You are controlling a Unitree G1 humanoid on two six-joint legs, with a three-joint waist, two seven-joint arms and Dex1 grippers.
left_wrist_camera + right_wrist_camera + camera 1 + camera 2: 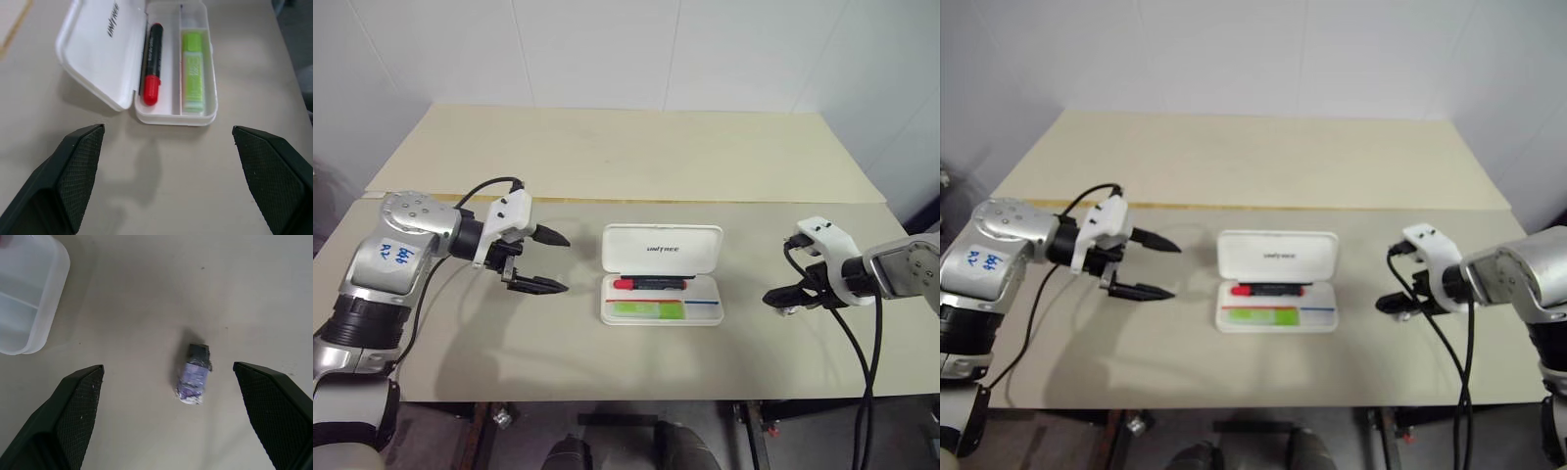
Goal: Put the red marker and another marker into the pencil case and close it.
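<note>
From the head camera, the pencil case [662, 275] lies open in the middle of the pale table [607, 157], its lid tilted up toward the far side with dark lettering on it. The red marker [652, 283] lies in the tray's far compartment, just under the lid's hinge, and the green marker [648, 309] lies in the near compartment, beside a thin blue stripe. The left gripper [551, 260] hovers to the left of the case, apart from it, its two black fingers spread wide and empty. The right gripper [783, 299] hangs well to the right of the case, angled down at the table. In the left wrist view the case sits beyond the parted fingers [78, 166], both markers lying lengthwise side by side in the tray. In the right wrist view the fingers [78, 406] stand wide apart and hold nothing; between them on the table lies a small purple cylinder [193, 376] with a dark end, and a rounded corner of the case shows off to one side.
</note>
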